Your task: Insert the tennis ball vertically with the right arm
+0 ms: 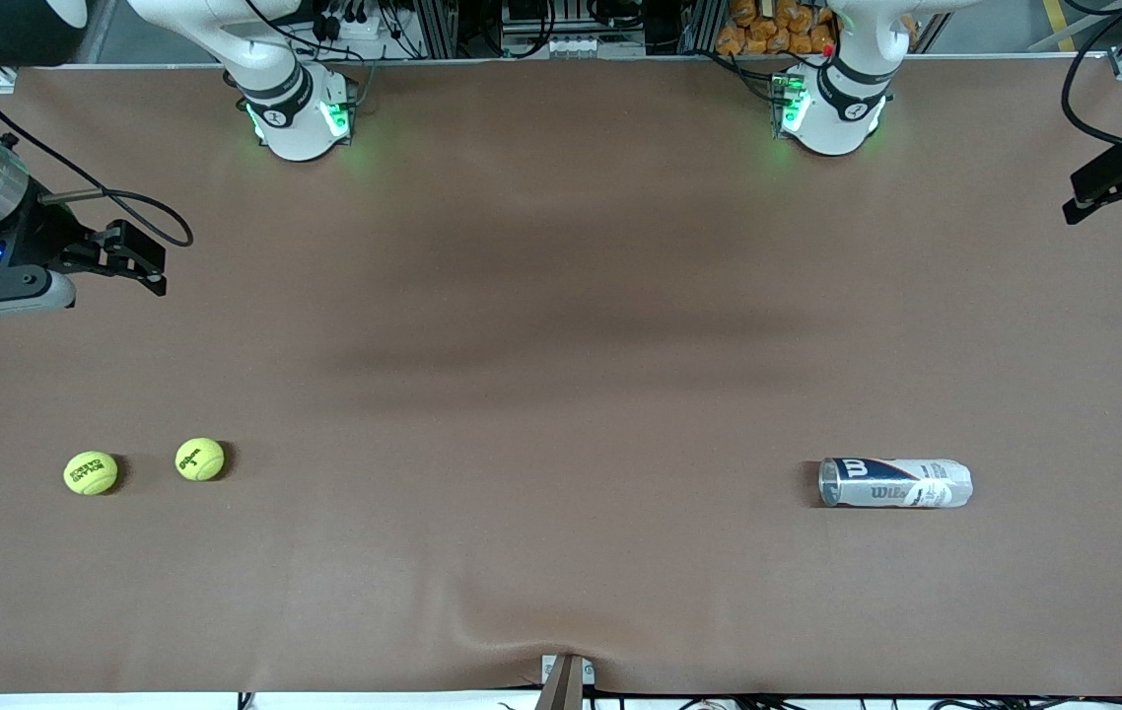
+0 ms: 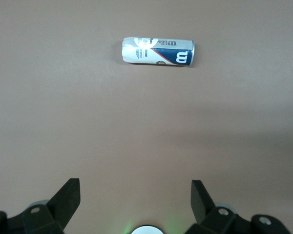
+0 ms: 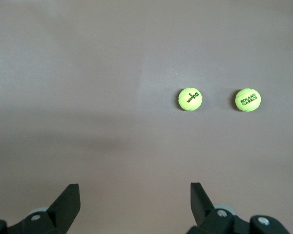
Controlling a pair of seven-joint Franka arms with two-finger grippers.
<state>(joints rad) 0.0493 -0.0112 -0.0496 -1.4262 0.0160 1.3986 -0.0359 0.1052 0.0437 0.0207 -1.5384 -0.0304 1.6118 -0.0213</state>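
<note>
Two yellow tennis balls lie near the right arm's end of the table: one printed Wilson (image 1: 199, 459) (image 3: 190, 99), and one printed Roland Garros (image 1: 91, 472) (image 3: 247, 100) beside it, closer to the table's end. A white and blue ball can (image 1: 896, 482) (image 2: 157, 51) lies on its side toward the left arm's end. My right gripper (image 1: 149, 264) (image 3: 134, 195) hangs open and holds nothing, over bare table short of the balls. My left gripper (image 1: 1079, 197) (image 2: 135, 192) is also open and holds nothing, waiting over the table's end, apart from the can.
The brown table cover (image 1: 561, 375) stretches between balls and can. Both arm bases (image 1: 300, 118) (image 1: 832, 113) stand along the table's edge farthest from the front camera. A small bracket (image 1: 566, 680) sits at the nearest edge.
</note>
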